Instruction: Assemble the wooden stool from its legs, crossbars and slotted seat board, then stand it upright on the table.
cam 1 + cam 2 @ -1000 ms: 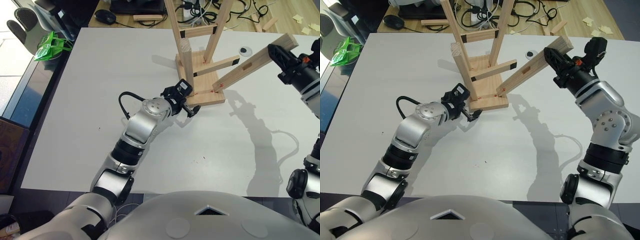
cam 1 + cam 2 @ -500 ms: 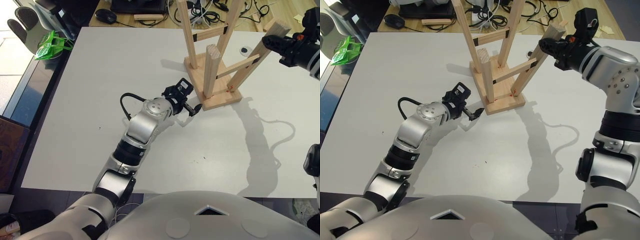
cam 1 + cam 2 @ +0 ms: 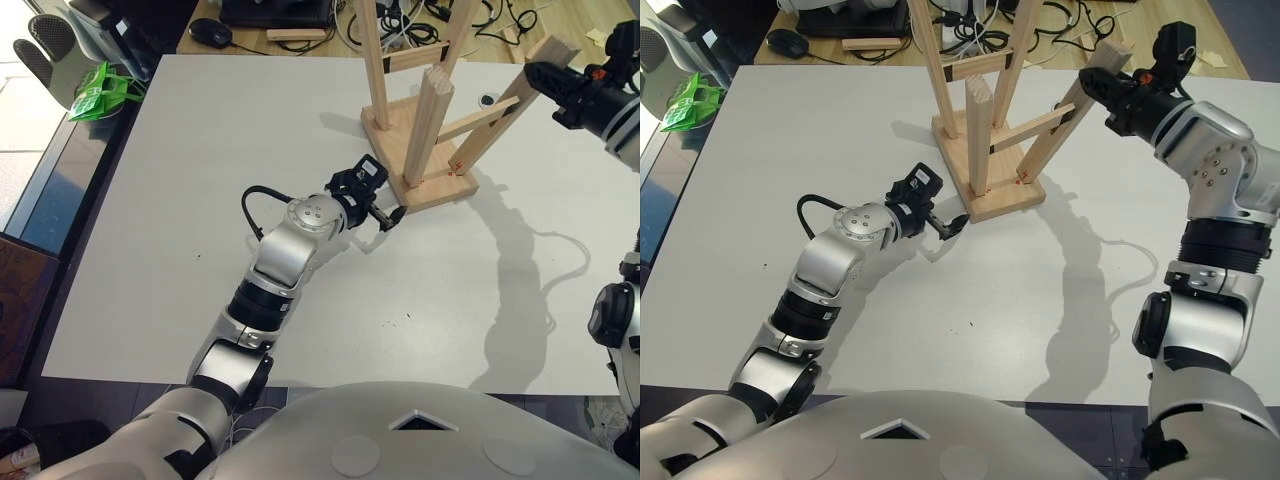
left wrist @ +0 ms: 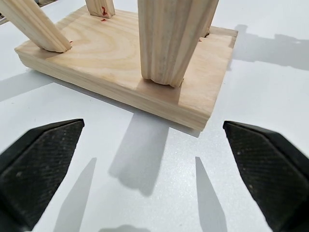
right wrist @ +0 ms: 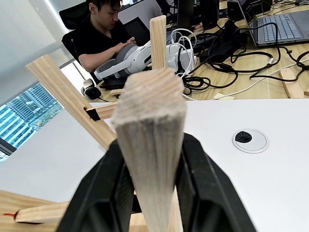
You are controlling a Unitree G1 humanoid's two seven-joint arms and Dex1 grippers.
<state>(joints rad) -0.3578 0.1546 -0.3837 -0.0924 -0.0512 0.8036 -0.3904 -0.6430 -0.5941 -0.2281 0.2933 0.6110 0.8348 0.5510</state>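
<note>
Wooden leg (image 3: 1052, 142) in outstretched right claw (image 3: 1101, 86)

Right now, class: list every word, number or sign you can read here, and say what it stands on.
A red "2" is readable on a stool leg.
Other red marks where the legs meet the seat board: too small to read.
Print on the green packet: too small to read.

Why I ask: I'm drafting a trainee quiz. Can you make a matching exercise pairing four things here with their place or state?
Things: 1 left gripper; 2 right gripper; 3 seat board; 4 computer mouse.
States: A shut on a stool leg; B past the far edge of the table; C open, near the board's corner; D lowest part, legs pointing up.
Pairs: 1-C, 2-A, 3-D, 4-B.
</note>
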